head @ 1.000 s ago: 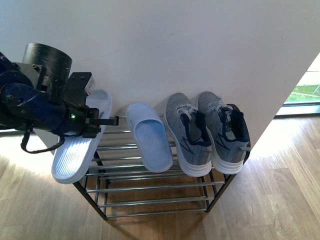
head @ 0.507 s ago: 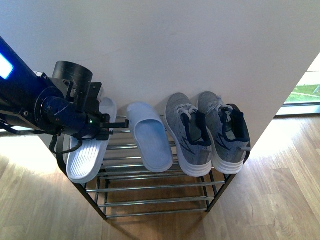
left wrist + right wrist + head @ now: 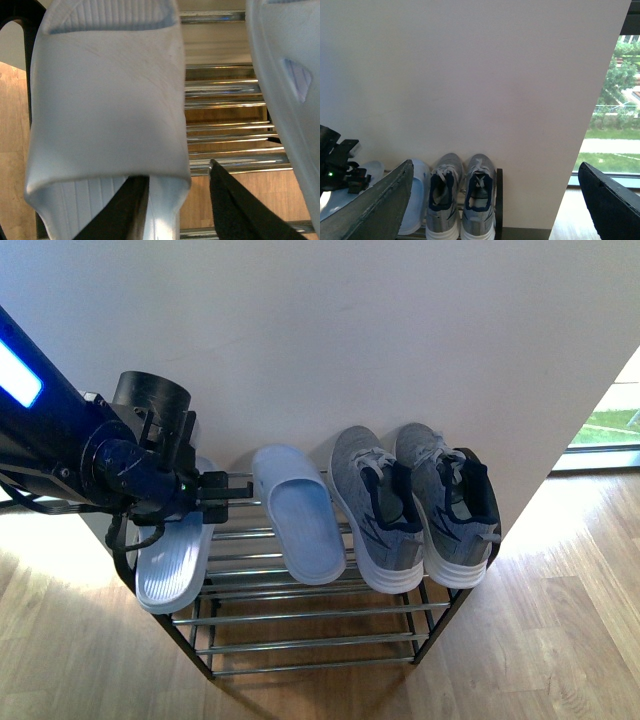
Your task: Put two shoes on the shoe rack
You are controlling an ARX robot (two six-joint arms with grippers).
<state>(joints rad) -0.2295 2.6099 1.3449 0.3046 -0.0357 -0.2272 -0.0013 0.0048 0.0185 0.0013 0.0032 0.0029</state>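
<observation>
A plain white wall (image 3: 400, 330) stands at the back. Below is a light brown wooden plank floor (image 3: 560, 640). At the right a window (image 3: 620, 115) shows green trees and grass.

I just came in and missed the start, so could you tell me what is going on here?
The left gripper is setting a pale blue slide onto the left end of the shoe rack; one finger is inside the slide under its strap, the other outside. The second slide and both grey sneakers already lie on the top bars. The right gripper hangs open and empty, away from the rack.
</observation>
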